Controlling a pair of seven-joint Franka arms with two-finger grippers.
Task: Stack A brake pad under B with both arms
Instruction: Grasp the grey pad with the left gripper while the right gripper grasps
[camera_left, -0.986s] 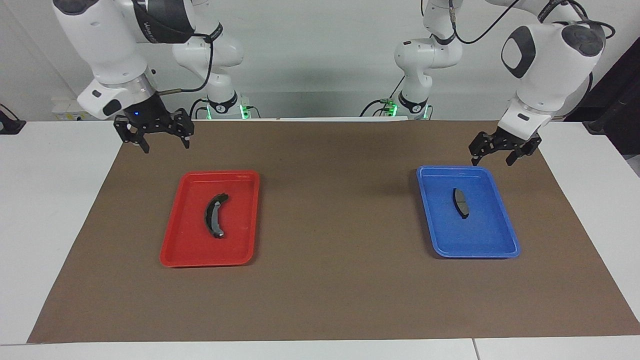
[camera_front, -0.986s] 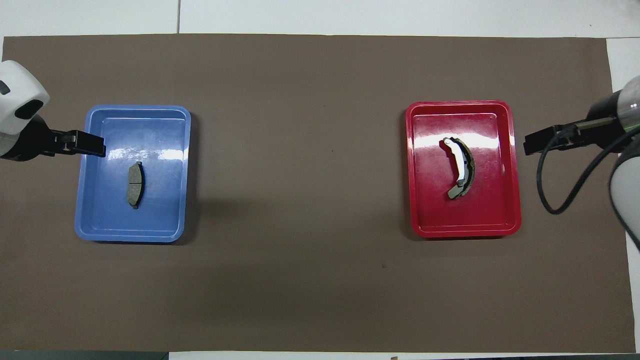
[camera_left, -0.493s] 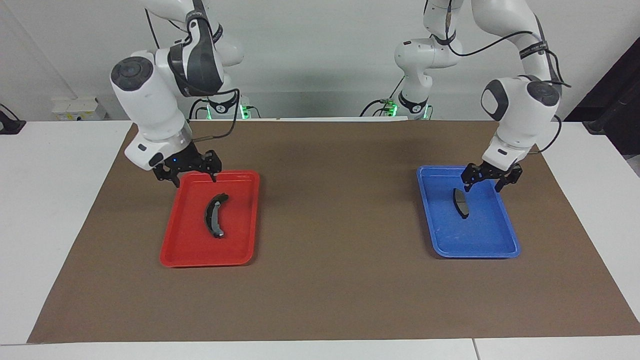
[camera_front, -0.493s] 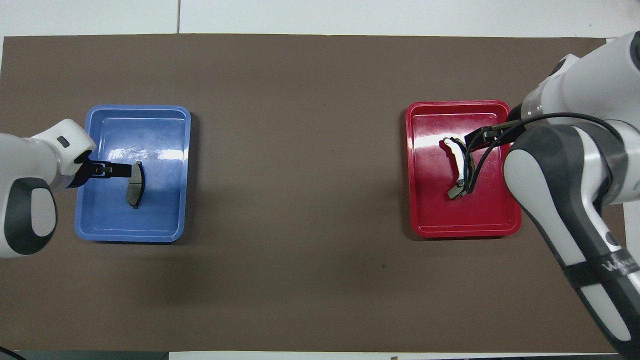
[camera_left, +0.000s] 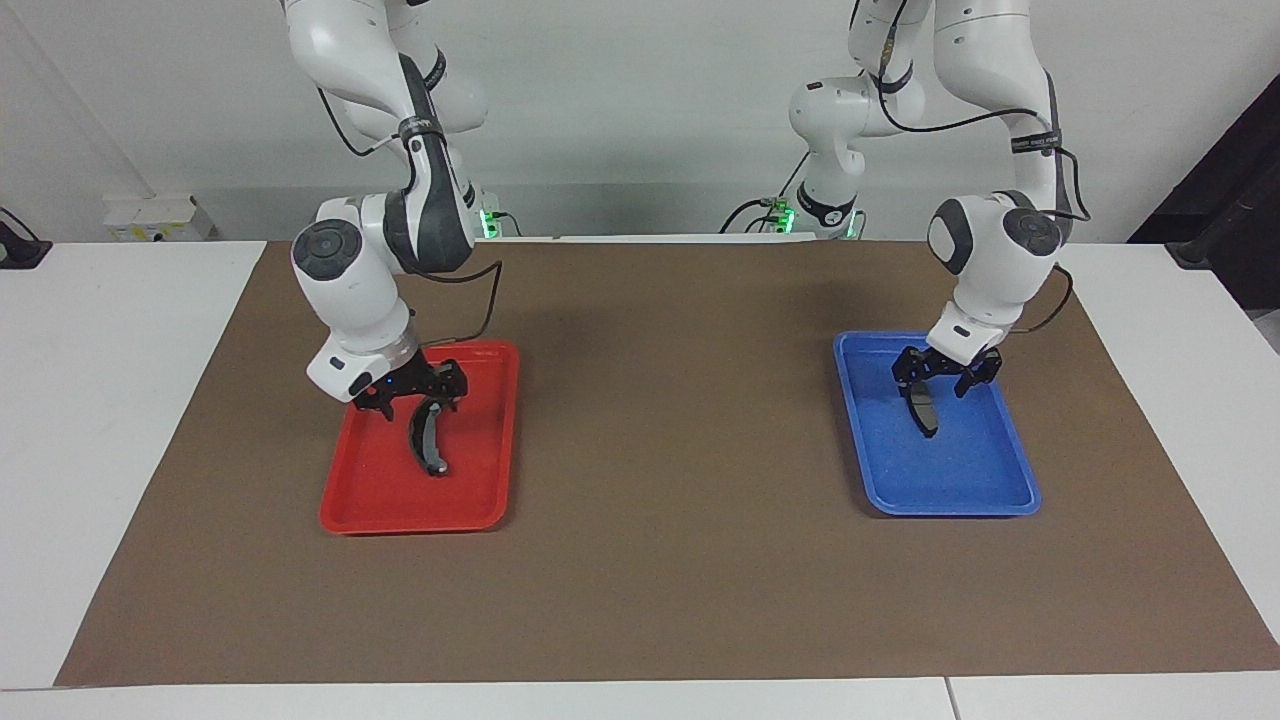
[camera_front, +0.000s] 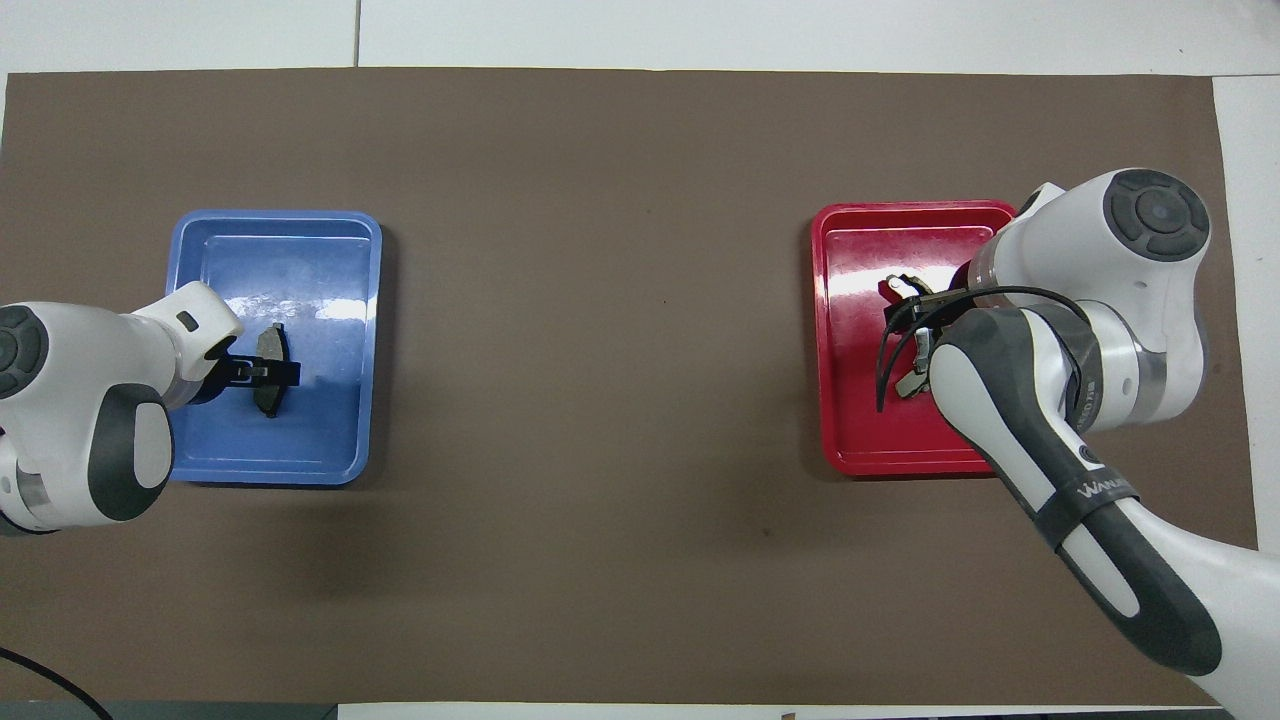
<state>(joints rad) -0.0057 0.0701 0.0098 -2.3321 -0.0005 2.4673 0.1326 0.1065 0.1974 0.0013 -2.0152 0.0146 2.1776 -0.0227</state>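
The short, dark grey, almond-shaped pad A (camera_left: 924, 412) lies in the blue tray (camera_left: 950, 505) toward the left arm's end of the table. My left gripper (camera_left: 945, 380) is low over the pad's middle, fingers spread and holding nothing. In the overhead view it (camera_front: 265, 372) crosses pad A (camera_front: 269, 345). The long black crescent pad B (camera_left: 428, 445) lies in the red tray (camera_left: 400, 520). My right gripper (camera_left: 412, 395) is low over its middle, open and empty. In the overhead view the right arm hides much of pad B (camera_front: 912, 380).
Both trays sit on a brown mat (camera_left: 660, 420) that covers most of the white table. The blue tray (camera_front: 270, 222) and red tray (camera_front: 900, 212) are far apart, with bare mat between them.
Both arms have swung in from the table's ends and come down. Each gripper has moved from outside its tray to low over its pad. The pads have not moved.
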